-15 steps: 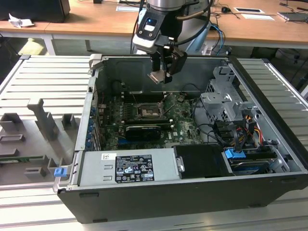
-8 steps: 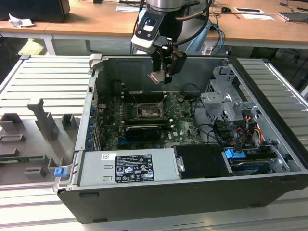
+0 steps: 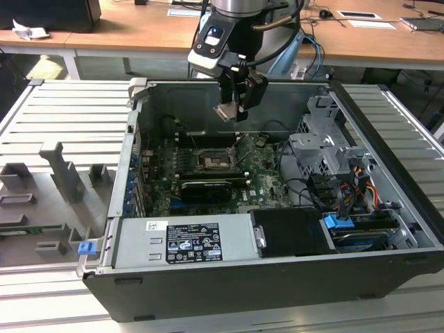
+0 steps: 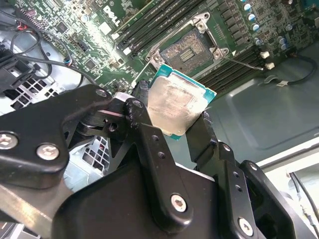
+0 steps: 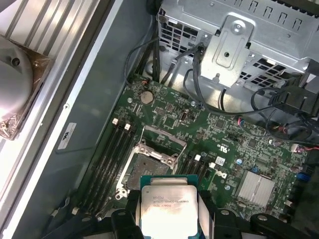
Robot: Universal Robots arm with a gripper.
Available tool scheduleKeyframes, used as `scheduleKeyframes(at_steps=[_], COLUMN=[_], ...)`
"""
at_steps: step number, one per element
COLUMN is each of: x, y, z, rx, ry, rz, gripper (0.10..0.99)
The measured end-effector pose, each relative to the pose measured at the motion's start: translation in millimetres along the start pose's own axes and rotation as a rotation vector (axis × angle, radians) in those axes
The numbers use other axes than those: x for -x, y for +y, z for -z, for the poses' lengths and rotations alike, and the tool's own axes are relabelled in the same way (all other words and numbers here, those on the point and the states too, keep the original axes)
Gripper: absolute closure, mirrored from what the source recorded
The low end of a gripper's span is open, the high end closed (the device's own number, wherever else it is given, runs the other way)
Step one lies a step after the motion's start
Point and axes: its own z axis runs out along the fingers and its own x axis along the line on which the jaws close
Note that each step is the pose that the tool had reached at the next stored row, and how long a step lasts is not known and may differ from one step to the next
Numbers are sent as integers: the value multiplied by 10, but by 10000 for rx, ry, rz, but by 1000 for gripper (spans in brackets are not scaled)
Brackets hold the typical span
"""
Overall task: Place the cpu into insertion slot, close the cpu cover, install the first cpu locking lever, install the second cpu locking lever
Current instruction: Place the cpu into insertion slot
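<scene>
My gripper hangs over the open computer case, shut on the cpu, a flat square chip with a silver top. In both wrist views the black fingers press on two opposite edges of the cpu. The insertion slot lies bare on the green board, well below the chip. The cpu cover stands tilted up at one side of the slot. A thin locking lever sticks out beside the slot.
A silver power supply fills the case's front, and a black card lies just in front of the socket. A metal drive cage with cables stands at the exterior view's right. The case walls surround the board.
</scene>
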Motion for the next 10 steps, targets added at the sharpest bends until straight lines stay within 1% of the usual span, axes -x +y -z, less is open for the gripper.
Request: scheduleKeyframes(at_steps=[10], x=[0], y=[-1], z=[-9], rx=[12], ry=[-35], rz=[-422], gripper=[545])
